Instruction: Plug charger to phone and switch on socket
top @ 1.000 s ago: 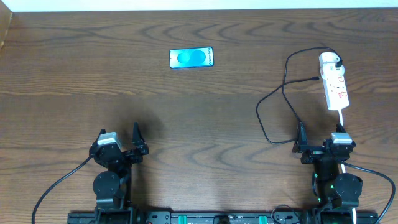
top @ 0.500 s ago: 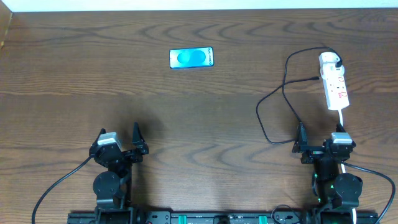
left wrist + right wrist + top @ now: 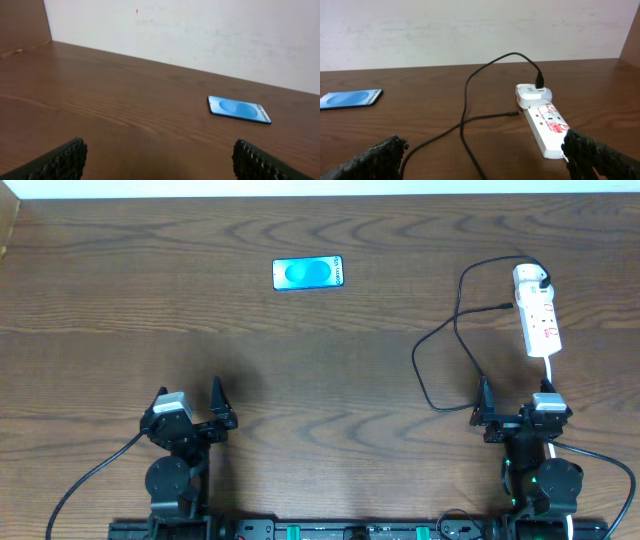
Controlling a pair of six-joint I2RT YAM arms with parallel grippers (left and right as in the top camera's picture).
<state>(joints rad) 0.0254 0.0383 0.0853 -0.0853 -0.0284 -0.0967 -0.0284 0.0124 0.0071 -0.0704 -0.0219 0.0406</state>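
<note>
Robot's left hand point(image 3: 190, 402) shifted slightly, right hand point(image 3: 516, 395) unmoved, both wide open and empty; phone point(image 3: 308, 274), charger point(image 3: 414, 363) and socket point(image 3: 540, 320) untouched, so plugging in has not begun

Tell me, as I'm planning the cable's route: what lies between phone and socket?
Mostly bare table, then the charger cable's black loops and its loose tip just before the socket; the overhead view shows it.
</note>
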